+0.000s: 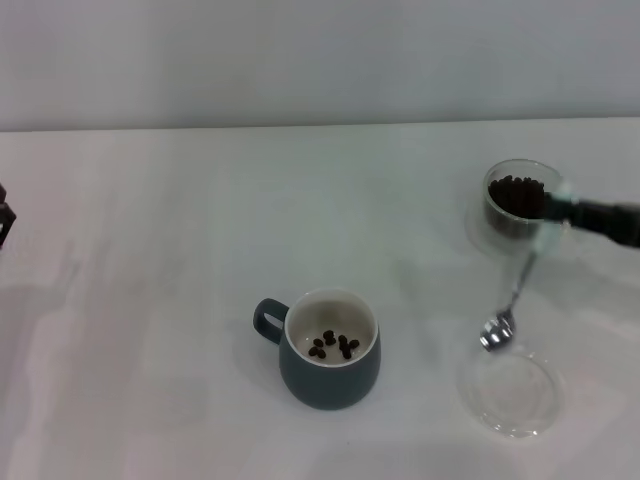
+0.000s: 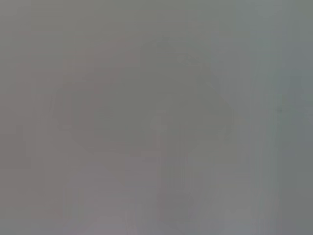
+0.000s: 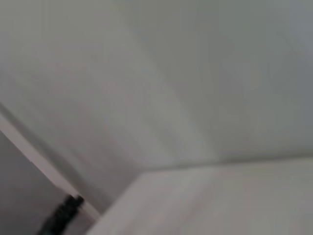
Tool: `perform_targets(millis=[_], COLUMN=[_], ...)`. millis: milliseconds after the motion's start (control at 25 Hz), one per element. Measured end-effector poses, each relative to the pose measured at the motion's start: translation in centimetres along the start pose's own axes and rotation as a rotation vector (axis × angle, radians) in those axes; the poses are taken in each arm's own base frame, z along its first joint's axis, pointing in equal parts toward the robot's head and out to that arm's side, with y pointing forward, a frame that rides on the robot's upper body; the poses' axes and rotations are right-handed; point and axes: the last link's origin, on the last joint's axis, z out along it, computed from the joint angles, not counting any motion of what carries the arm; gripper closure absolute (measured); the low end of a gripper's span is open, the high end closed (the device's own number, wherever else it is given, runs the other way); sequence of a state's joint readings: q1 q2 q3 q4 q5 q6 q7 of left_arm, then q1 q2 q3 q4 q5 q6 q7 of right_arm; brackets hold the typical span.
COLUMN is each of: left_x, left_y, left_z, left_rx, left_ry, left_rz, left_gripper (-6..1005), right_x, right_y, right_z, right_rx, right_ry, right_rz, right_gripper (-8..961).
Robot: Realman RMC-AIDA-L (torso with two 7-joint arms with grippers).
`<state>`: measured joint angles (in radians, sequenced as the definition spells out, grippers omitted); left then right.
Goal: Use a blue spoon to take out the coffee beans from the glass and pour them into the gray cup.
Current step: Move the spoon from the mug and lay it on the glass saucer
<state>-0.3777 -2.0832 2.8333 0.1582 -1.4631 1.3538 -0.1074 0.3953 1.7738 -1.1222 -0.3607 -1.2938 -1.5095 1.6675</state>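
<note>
The gray cup (image 1: pixel 330 362) stands at the middle front of the white table, a few coffee beans (image 1: pixel 333 345) lying on its cream bottom. At the right back, the glass (image 1: pixel 513 205) holds a dark heap of coffee beans (image 1: pixel 517 195). My right gripper (image 1: pixel 568 209) reaches in from the right edge beside the glass and is shut on the pale handle of the blue spoon (image 1: pixel 515 295). The spoon hangs down and leftward, with its shiny bowl low over the table. My left gripper (image 1: pixel 4 215) sits parked at the far left edge.
A flat clear round dish (image 1: pixel 512 392) lies at the front right, just below the spoon's bowl. The table's back edge meets a pale wall. The left wrist view is a plain grey surface. A dark arm part (image 3: pixel 62 216) shows far off in the right wrist view.
</note>
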Motion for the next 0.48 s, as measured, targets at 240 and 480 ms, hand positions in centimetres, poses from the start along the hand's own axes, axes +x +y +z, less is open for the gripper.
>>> perform_targets(millis=[240, 480], left_x=[0.2, 0.4], left_y=[0.3, 0.7], left_z=[0.4, 0.9], left_rx=[-0.01, -0.024], left_ry=[0.008, 0.017], left_rz=[-0.003, -0.004], left_gripper=[116, 116], right_x=[1.3, 2.5], right_y=[-1.6, -2.2], right_z=[-1.1, -1.6], right_rx=[0.101, 0.145], right_ry=[0.068, 0.08], right_rz=[0.037, 0.078], right_gripper=[781, 780])
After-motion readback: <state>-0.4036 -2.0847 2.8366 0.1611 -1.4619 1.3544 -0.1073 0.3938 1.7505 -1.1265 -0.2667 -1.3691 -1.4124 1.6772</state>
